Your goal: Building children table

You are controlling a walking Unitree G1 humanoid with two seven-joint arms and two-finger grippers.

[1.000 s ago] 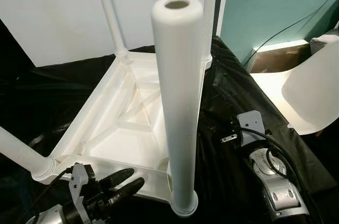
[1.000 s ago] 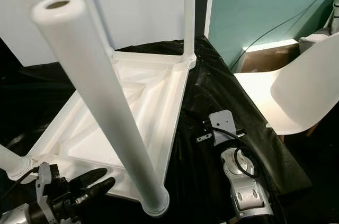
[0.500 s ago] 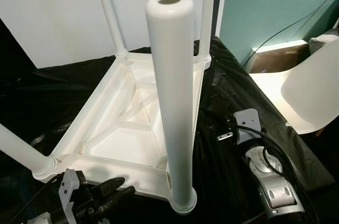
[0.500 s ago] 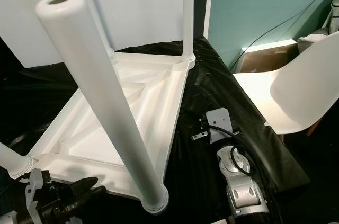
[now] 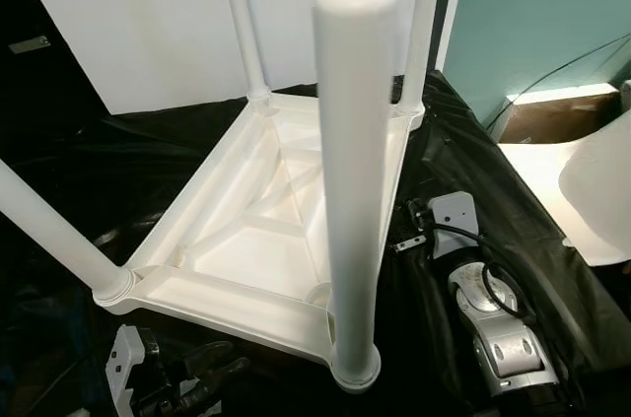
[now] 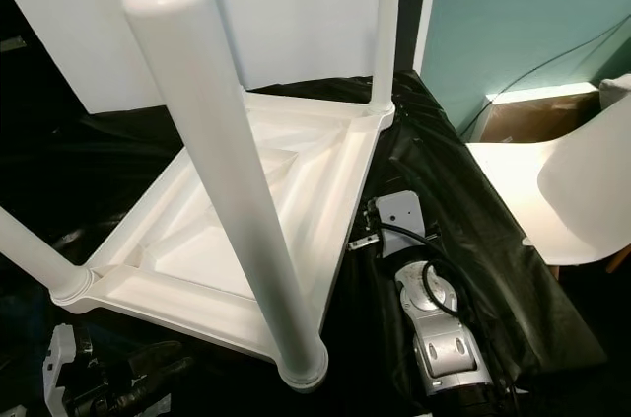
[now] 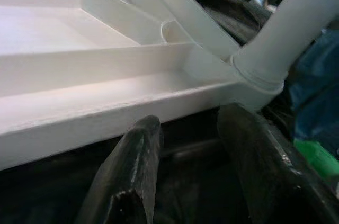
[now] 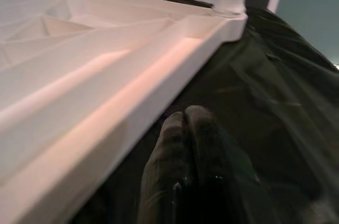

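A white children's table (image 5: 258, 240) lies upside down on black plastic sheeting (image 5: 463, 171), its ribbed underside facing up and four round legs standing in its corner sockets. The nearest leg (image 5: 353, 190) rises at the centre of the head view; the others stand at 9, 11 and 1 o'clock. The left gripper (image 5: 202, 382) sits low at 7 o'clock, just in front of the table's near edge, its two black fingers (image 7: 132, 166) apart and holding nothing, with the frame rim just beyond their tips in the wrist view. The right gripper (image 8: 185, 144) is held a little above the sheeting beside the table's right edge, at about 4 o'clock in the head view, its fingers pressed together and empty. A white chair (image 5: 601, 190) stands at 3 o'clock, well apart from the table. The legs appear seated, so the likely risks are judgement only: an arm brushing the tall near leg could tilt or loosen it, and the sheeting could snag the fingers or let the table slide.
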